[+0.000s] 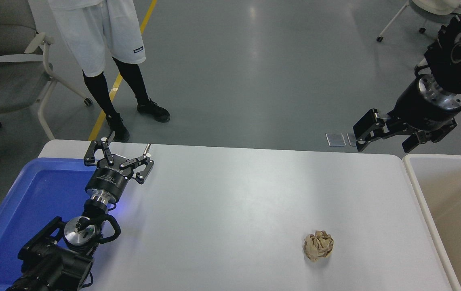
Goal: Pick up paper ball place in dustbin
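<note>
The tan-brown paper ball (318, 245) lies on the white table (230, 194) at the front right. The beige dustbin (420, 190) with a cream rim stands past the table's right edge. My right gripper (384, 139) is open and empty. It hangs high above the table's far right corner, far behind the ball and just left of the bin's far corner. My left gripper (123, 155) is open and empty, parked at the left by the blue tray.
A blue shallow tray (24, 210) lies at the table's left end under my left arm. A person in white shorts (105, 60) stands beyond the far left corner. Office chairs stand at the top left and top right.
</note>
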Motion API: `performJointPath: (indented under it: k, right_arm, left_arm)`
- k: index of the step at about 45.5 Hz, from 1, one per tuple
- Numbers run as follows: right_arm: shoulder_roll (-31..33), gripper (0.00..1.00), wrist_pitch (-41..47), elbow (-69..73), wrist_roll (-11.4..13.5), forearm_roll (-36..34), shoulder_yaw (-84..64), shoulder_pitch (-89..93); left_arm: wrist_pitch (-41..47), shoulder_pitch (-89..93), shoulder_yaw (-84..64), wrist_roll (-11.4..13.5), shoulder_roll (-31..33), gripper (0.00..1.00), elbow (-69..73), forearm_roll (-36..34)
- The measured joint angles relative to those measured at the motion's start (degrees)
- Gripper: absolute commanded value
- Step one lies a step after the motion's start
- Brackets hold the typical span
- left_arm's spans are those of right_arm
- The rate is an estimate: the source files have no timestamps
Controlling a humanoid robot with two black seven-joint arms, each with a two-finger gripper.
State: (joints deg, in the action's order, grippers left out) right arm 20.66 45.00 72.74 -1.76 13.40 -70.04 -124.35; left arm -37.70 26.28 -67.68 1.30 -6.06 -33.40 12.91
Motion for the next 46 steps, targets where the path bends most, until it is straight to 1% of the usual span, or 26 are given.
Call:
performJointPath:
  k: [22,46]
  right_arm:
    - [-1.0,1.0,0.0,-6.04,-0.04,0.32,2.0,4.14]
    - [0.28,1.0,0.0,-8.62,-0.07,-0.31,5.42,4.4]
  left_arm:
    - [0.0,0.0,0.0,0.0,0.0,0.99,0.0,-0.02]
    - [0.0,0.0,0.0,0.0,0.0,0.99,0.0,-0.03]
